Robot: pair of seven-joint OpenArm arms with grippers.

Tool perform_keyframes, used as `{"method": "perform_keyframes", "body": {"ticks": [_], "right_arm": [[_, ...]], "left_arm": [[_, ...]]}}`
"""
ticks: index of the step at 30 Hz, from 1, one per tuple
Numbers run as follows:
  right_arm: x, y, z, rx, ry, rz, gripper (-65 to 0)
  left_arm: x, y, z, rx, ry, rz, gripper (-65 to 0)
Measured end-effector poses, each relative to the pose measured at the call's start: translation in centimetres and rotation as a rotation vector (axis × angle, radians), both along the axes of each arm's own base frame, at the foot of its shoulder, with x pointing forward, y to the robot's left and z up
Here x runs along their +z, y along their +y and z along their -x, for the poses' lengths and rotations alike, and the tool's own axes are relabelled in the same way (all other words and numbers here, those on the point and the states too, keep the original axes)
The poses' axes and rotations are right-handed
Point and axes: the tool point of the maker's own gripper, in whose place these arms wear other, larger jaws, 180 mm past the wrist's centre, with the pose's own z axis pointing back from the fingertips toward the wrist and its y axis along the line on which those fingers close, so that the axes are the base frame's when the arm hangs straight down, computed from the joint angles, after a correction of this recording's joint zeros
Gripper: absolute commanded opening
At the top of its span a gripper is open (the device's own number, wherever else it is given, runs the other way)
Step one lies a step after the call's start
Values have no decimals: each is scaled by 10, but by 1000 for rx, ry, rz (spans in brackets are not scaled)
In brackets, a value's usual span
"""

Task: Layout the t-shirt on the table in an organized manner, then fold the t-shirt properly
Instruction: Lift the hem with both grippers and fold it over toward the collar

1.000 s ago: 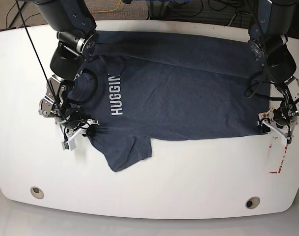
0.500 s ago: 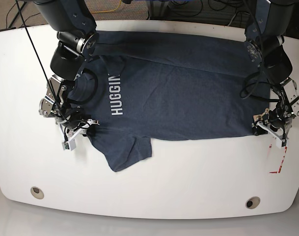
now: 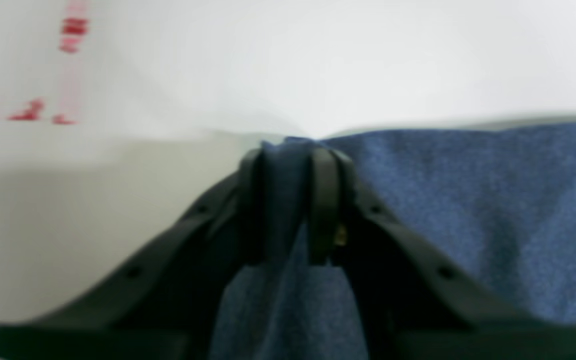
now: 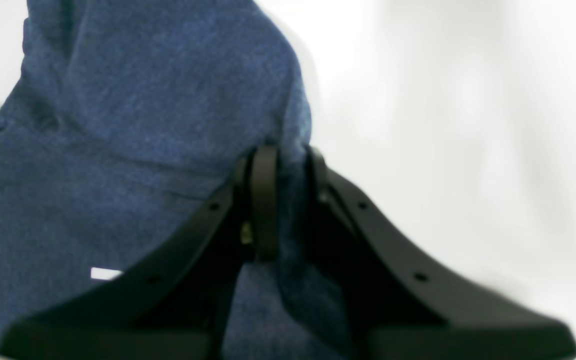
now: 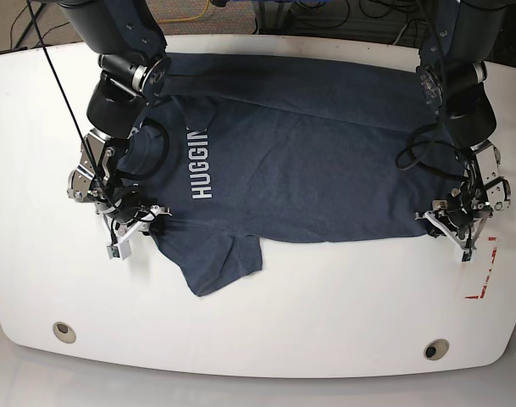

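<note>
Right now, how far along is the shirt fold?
Done: the t-shirt lies mostly spread on the table, lettering up. In hand: the left hand pinches a bottom corner, the right hand pinches fabric near the sleeve. Left: the near sleeve looks rumpled; no fold made yet.

White block letters reading "HUGGIN" run along the dark navy heathered cotton t-shirt [image 5: 308,161], just beside the right gripper [image 5: 143,222]. Nothing else is legible.

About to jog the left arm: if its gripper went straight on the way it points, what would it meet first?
The left gripper, shut on the t-shirt corner, probably meets bare table first; depth unclear.
</note>
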Motion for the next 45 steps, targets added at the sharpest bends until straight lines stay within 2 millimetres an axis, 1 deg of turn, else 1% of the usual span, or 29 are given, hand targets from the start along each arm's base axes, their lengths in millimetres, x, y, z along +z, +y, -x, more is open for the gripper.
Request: {"method": "perform_keyframes", "body": {"ticks": [4,7,10,13,15,20,23,26,30,36,39,42,45], "right_arm": [[0,0,0,0,0,0,-572],[0,0,0,0,-1,0,-577],[0,0,0,1,1,1,-612],[1,0,-1,2,0,5,-644],[3,-2,0,5,1,18,-647],[17,-10,-3,10,-15,60,-645],[25,-13,-5,11,-28,76,-647],[31,-18,-5,11,-29,102,-647],[43,-27,-4,7,-39,146,-647],[55,-41,10,4,-15,226,-645],[65,-47,18,2,-19,269,-645],[76,-53,27,1,-25,313,-644],[84,-59,41,-6,-11,369,-644]], "left_arm": [[0,1,0,1,0,-2,-647],[2,2,0,1,-1,-5,-650],[6,3,0,-5,2,-27,-650],[17,6,-2,-8,-29,-51,-650],[26,9,-5,-11,-50,-72,-650],[47,14,-8,-19,-94,-115,-650],[58,12,-9,-39,-126,-126,-650],[65,6,-9,-55,-145,-119,-650],[67,-1,-3,-90,-124,-128,-650],[80,-5,-1,-130,-148,-155,-650],[84,-6,4,-143,-161,-172,-650],[77,-6,12,-155,-135,-179,-650],[70,-9,18,-174,-116,-178,-650]]}}
